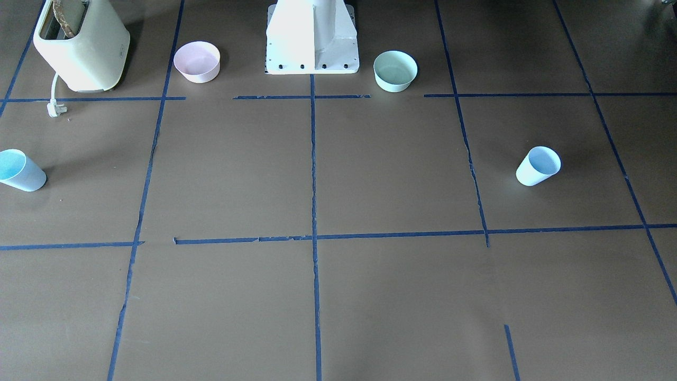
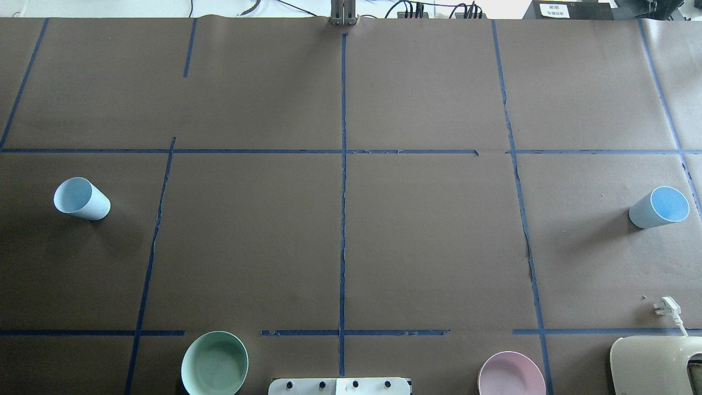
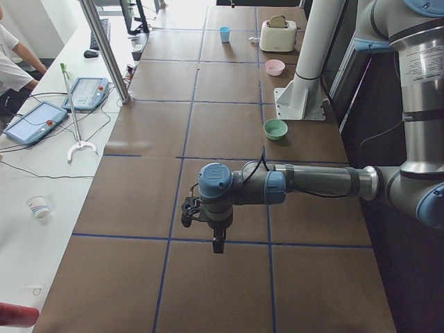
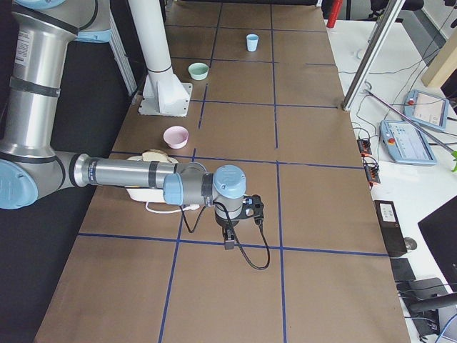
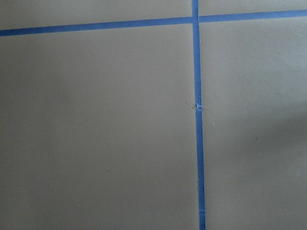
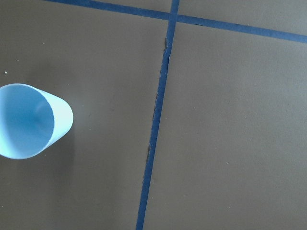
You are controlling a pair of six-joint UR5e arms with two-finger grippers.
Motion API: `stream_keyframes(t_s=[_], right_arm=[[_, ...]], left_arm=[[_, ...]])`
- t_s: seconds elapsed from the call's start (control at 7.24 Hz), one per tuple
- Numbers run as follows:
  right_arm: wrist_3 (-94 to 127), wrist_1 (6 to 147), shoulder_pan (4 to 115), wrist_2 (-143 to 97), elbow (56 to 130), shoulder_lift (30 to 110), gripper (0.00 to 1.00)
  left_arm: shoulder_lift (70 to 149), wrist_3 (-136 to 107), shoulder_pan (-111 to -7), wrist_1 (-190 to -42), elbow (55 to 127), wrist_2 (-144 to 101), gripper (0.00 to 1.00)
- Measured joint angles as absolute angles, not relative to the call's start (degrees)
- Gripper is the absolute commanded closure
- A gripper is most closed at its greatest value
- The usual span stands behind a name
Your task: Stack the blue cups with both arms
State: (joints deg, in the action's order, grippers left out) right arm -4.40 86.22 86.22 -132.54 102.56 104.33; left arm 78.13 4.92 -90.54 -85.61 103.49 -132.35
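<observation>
Two pale blue cups stand upright, far apart near opposite ends of the table. One is on my left side (image 2: 81,198) (image 1: 538,165) and shows far off in the exterior right view (image 4: 251,42). The other is on my right side (image 2: 658,207) (image 1: 21,170) (image 3: 224,34); the right wrist view shows it from above at its left edge (image 6: 29,120). The left gripper (image 3: 218,244) and right gripper (image 4: 228,241) hang above the table and show only in the side views, so I cannot tell if they are open. The left wrist view shows only paper and tape.
A pink bowl (image 1: 197,62) and a mint green bowl (image 1: 395,70) flank the white pedestal (image 1: 312,37). A cream toaster (image 1: 79,42) with a loose plug (image 1: 55,108) stands on my right. Blue tape lines grid the brown paper. An operator (image 3: 10,59) sits beside the table.
</observation>
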Motion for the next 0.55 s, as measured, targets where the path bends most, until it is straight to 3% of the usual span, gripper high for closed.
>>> stream_keyframes(t_s=[0.55], right_arm=[[-4.31,85.74,86.22,-133.34,102.56,103.99,0.00]], left_arm=[[79.09,4.58,-88.92,-86.73,103.61,-132.27,0.00]])
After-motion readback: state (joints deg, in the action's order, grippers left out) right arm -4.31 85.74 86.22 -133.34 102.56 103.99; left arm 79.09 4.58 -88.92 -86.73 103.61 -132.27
